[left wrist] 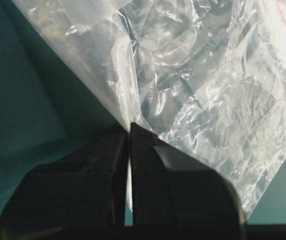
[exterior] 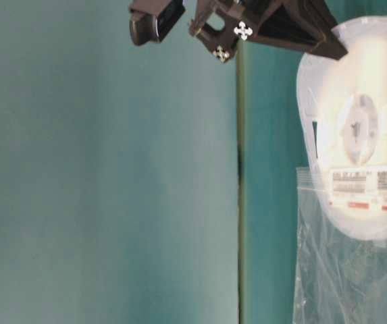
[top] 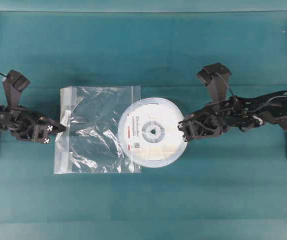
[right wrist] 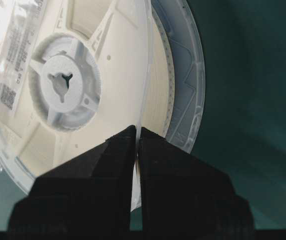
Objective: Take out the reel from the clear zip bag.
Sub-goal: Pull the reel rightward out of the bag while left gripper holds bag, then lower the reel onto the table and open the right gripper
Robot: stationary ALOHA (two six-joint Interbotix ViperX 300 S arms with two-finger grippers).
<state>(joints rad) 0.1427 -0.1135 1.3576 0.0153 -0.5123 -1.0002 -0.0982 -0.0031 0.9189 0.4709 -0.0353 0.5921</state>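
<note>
**Reel most of the way out of the bag, both pincers clamped**

While the left gripper (top: pixel 58 129) pinched the bag's far edge, the right gripper (top: pixel 183 129) had the reel by its rim. Overhead view, clock directions taken on that picture.

- The reel (top: pixel 153 131) lay flat on the teal table (top: pixel 193 60), near the middle. Most of the disc stood clear of the clear zip bag (top: pixel 95 130); only its 9 o'clock portion, with the white label and red marks, overlapped the bag's 3 o'clock edge.
- Right gripper sat at the reel's 3 o'clock, touching it. Wrist view showed the fingers (right wrist: pixel 177 175) drawn nearly together, with only the thin translucent upper flange between them. So: clamped on the reel's edge. From the pincer, the hub lay toward 9 o'clock.
- Left gripper sat at the bag's 9 o'clock edge. Its wrist view showed the fingers (left wrist: pixel 93 170) pressed together on a fold of crinkled film, with the sheet fanning out beyond the tips. From this pincer the reel lay at 3 o'clock, well apart, with most of the bag's width between.
- The bag lay flat and creased, its emptied part rumpled and glinting.
- Table-level view: the reel's rim was under the right pincer's dark tip, with the bag overlapping the labelled side.
</note>
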